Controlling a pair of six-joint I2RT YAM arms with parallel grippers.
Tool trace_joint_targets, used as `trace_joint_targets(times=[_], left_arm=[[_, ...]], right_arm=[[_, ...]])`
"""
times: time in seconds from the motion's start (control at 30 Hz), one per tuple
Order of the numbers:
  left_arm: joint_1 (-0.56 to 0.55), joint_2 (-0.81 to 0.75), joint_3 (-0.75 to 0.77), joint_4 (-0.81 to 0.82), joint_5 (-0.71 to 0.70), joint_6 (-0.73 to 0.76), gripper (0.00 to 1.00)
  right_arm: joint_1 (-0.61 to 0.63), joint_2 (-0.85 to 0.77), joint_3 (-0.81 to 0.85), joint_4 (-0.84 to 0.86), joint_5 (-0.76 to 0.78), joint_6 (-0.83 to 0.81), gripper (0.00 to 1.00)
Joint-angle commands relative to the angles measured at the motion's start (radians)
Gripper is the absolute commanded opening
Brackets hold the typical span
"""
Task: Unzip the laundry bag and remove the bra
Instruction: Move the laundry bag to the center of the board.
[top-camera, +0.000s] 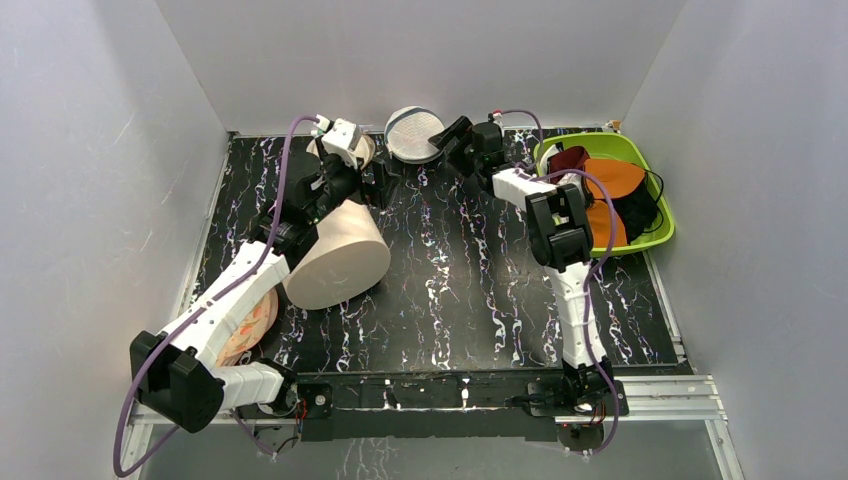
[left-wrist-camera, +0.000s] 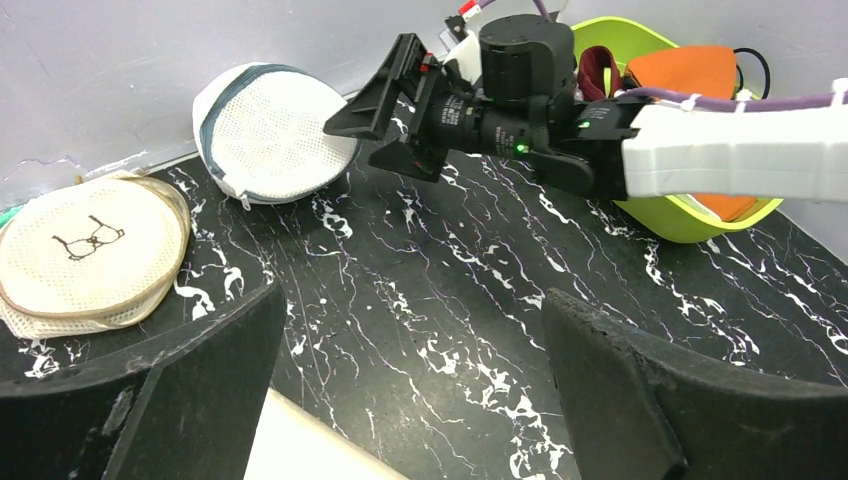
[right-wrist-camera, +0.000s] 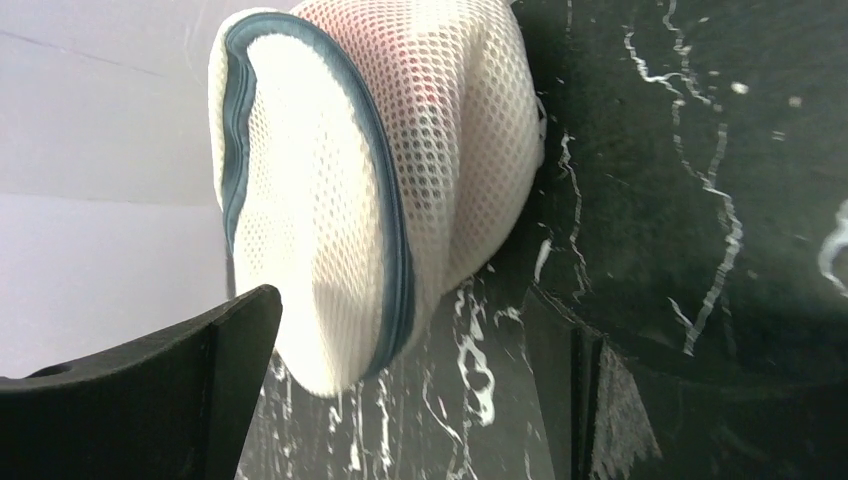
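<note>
The laundry bag (top-camera: 414, 133) is a small round white mesh pouch with a blue-grey zip rim, standing on edge against the back wall. A faint red tint of the bra (right-wrist-camera: 440, 85) shows through the mesh; the rest of it is hidden. My right gripper (top-camera: 446, 140) is open just right of the bag. In the right wrist view the bag (right-wrist-camera: 330, 190) fills the space ahead, and its lower rim reaches toward the gap of the gripper (right-wrist-camera: 400, 400). My left gripper (left-wrist-camera: 410, 400) is open and holds nothing. It hovers over the table (left-wrist-camera: 420, 290), short of the bag (left-wrist-camera: 275, 130).
A big cream cylinder (top-camera: 338, 255) lies under the left arm. A flat beige disc with a bra drawing (left-wrist-camera: 90, 250) lies at the back left. A green basin (top-camera: 655, 238) at the right holds orange cups (top-camera: 612, 183) and dark garments. White walls surround the table.
</note>
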Motion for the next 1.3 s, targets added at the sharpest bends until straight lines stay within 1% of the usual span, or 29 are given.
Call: trace_joint_targets(times=[0.0,0.07,0.13,0.2,0.23,0.3,0.43,0.57,0.63,0.77,0.97,1.03,1.1,1.17,1.27], left_arm=[[0.006,0.010,0.015,0.037,0.025,-0.009,0.99],[0.006,0.025,0.021,0.029,0.030,-0.012,0.98],[0.008,0.037,0.028,0.022,0.033,-0.013,0.98],[0.008,0.038,0.027,0.022,0.037,-0.013,0.98],[0.008,0.037,0.025,0.025,0.036,-0.013,0.98],[0.008,0.033,0.023,0.027,0.033,-0.014,0.98],[0.008,0.033,0.021,0.027,0.031,-0.012,0.98],[0.008,0.037,0.022,0.024,0.025,-0.007,0.98],[0.008,0.038,0.022,0.023,0.025,-0.006,0.98],[0.009,0.034,0.019,0.027,0.029,-0.009,0.98],[0.008,0.038,0.014,0.036,0.040,-0.020,0.98],[0.008,0.043,0.011,0.041,0.046,-0.026,0.98],[0.008,0.049,0.010,0.045,0.060,-0.033,0.98],[0.008,0.057,0.009,0.048,0.081,-0.040,0.98],[0.006,0.066,0.009,0.050,0.114,-0.048,0.98]], right_arm=[[0.020,0.077,0.131,0.078,0.009,0.109,0.86],[0.024,0.105,0.161,0.066,0.017,0.134,0.83],[0.026,0.120,0.180,0.055,0.028,0.152,0.72],[0.026,0.124,0.181,0.054,0.028,0.167,0.66],[0.028,0.121,0.177,0.056,0.025,0.167,0.61],[0.033,0.105,0.160,0.057,0.020,0.158,0.47],[0.029,0.041,0.051,0.067,-0.015,0.136,0.26],[0.019,-0.097,-0.127,0.058,-0.064,0.091,0.13],[0.013,-0.186,-0.240,0.050,-0.087,0.059,0.11],[-0.003,-0.410,-0.482,-0.023,-0.091,-0.018,0.11],[-0.039,-0.746,-0.842,-0.212,-0.092,-0.154,0.13],[-0.042,-0.830,-0.936,-0.257,-0.146,-0.198,0.13],[-0.043,-0.893,-1.008,-0.261,-0.244,-0.259,0.14],[-0.042,-0.943,-1.045,-0.293,-0.314,-0.317,0.14],[-0.042,-1.023,-1.061,-0.377,-0.348,-0.373,0.15]])
